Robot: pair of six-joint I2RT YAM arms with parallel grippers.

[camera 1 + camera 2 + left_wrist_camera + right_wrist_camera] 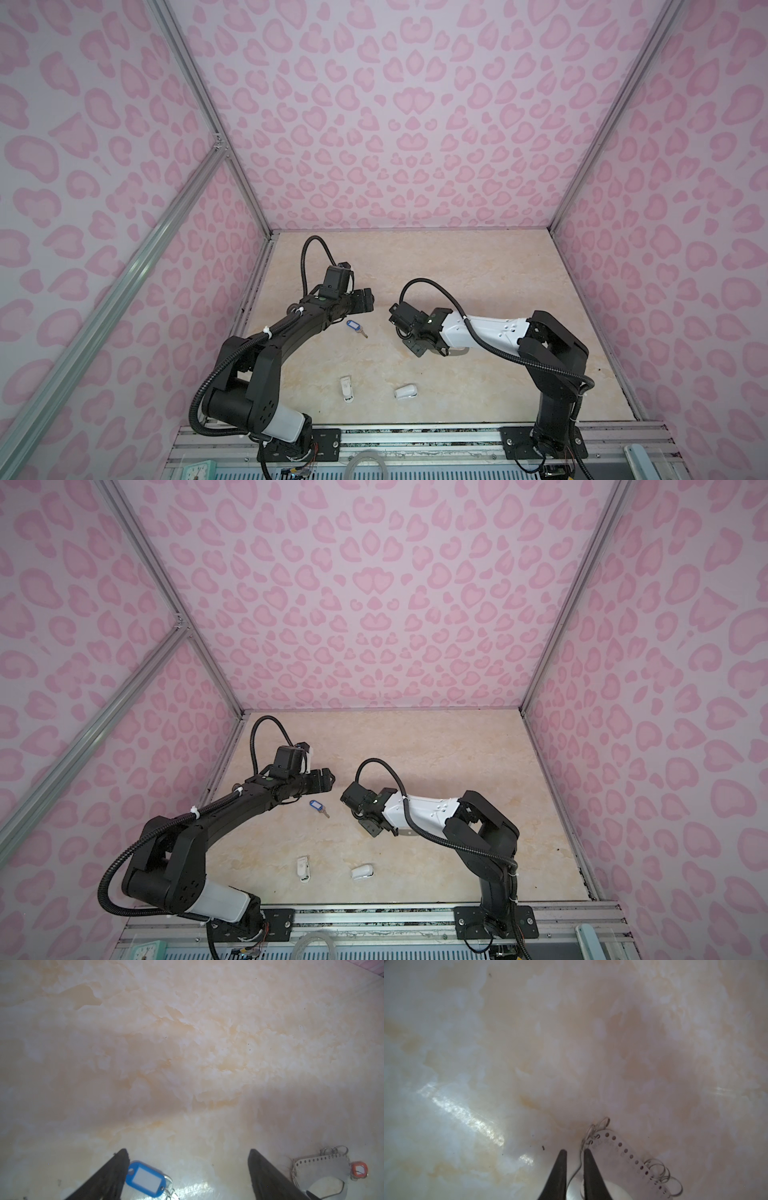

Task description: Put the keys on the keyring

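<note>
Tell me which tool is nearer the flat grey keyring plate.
Right. The right tool stands over the flat grey keyring plate, fingertips at its ringed corner; the left tool hangs apart, off to its side.

Wide passage is being offered across the far half of the desk (457, 266), which is being left bare. The middle is being narrowed by the left arm (299, 328) and the right arm (486, 330); the gap between them is being partly taken up by the blue-tagged key (354, 326). Near the front edge, the way is being blocked by two white plastic objects (346, 388) (405, 392), set apart from each other.
</note>
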